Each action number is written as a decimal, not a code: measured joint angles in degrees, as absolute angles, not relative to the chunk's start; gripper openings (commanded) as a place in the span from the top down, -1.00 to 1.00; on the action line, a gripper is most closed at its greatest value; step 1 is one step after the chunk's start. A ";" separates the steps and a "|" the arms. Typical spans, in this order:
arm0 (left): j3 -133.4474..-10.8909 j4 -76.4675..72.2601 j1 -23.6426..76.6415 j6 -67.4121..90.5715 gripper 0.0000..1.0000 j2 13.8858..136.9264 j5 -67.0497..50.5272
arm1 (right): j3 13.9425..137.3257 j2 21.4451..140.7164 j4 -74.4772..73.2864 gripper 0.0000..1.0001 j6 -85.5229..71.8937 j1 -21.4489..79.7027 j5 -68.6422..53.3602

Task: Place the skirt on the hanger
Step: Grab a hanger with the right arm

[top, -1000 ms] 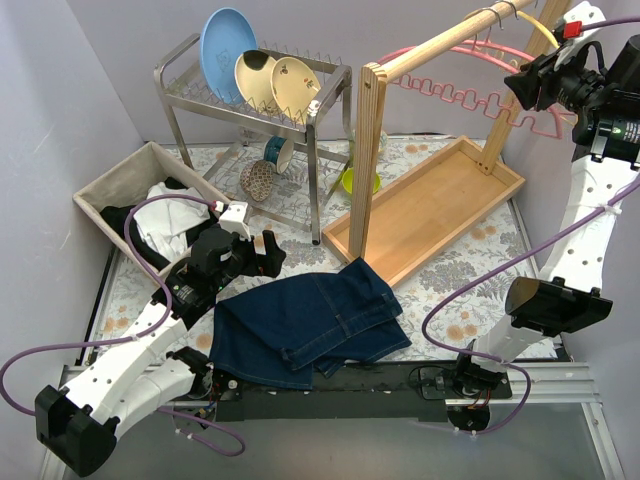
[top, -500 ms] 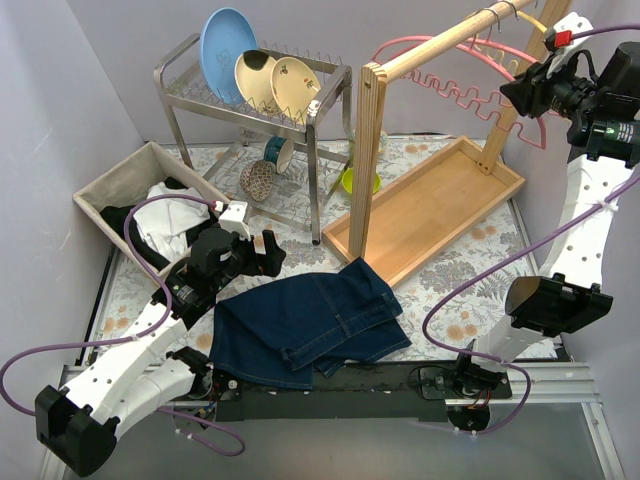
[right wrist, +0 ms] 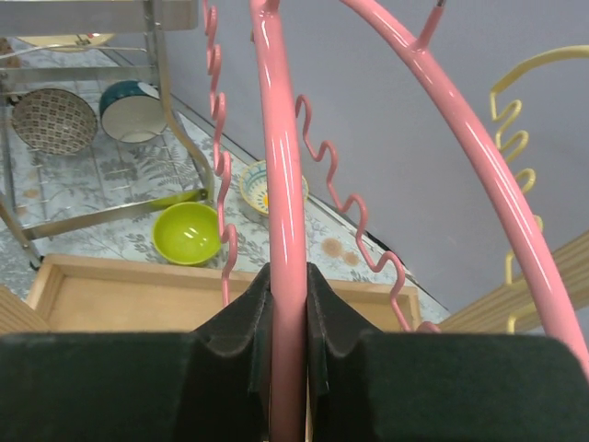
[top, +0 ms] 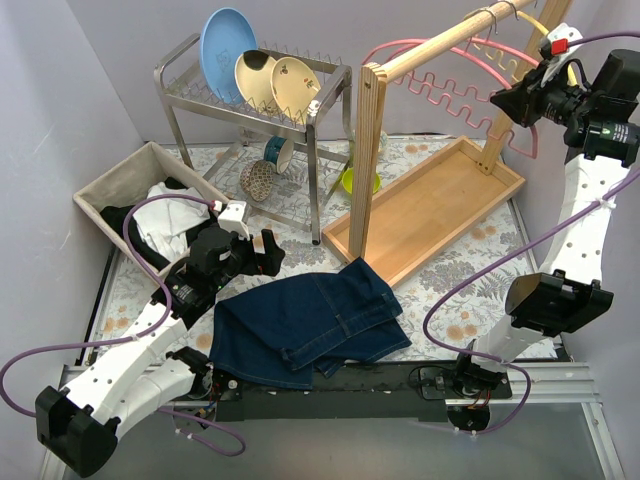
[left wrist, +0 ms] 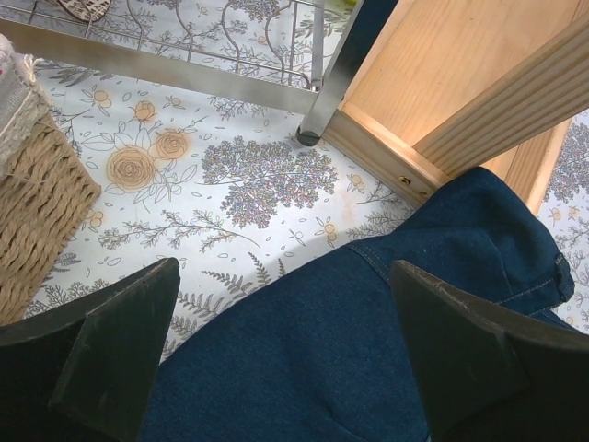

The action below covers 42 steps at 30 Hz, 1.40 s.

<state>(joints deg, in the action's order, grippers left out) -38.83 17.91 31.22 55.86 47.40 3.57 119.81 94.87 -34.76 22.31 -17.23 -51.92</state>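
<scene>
In the left wrist view, the skirt [left wrist: 368, 331] beneath the left gripper [left wrist: 285, 308] is cut off by the lower and right edges. The basket [left wrist: 37, 212] to the left of that gripper is cut off by the left edge. In the right wrist view, the pink hanger [right wrist: 281, 138] is cut off by the upper and lower edges, above and within the right gripper [right wrist: 287, 322]. The yellow hanger [right wrist: 515, 120], right of that gripper, is cut off by the right edge.

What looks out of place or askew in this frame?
The pink hanger sits tilted, clamped in the right gripper. The skirt lies rumpled on the table, one corner against the wooden stand.
</scene>
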 measured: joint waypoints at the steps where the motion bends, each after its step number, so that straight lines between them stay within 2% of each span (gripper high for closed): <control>1: -38.83 17.91 31.22 55.86 -0.96 47.40 3.57 | 119.66 94.87 -34.68 0.97 22.13 -17.23 -52.66; 10: -38.83 17.89 30.79 55.83 -0.96 47.46 3.57 | 116.05 93.23 -26.15 0.97 11.49 -17.21 -57.17; 20: -38.81 17.80 30.48 55.68 -0.96 47.51 3.55 | 117.40 94.72 -19.11 0.97 1.28 -13.02 -54.19; 30: -38.70 17.52 30.06 55.68 -0.96 47.57 3.36 | 118.08 96.25 -23.03 0.97 5.93 -9.08 -44.99; 42: -38.17 17.47 29.74 55.48 -0.96 48.25 2.37 | 111.55 93.58 -30.74 0.97 17.72 -9.08 -37.78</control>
<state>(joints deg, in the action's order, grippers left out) -38.17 17.47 29.74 55.48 48.25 2.37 111.55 93.58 -30.74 17.72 -9.08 -37.78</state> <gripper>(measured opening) 0.982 0.199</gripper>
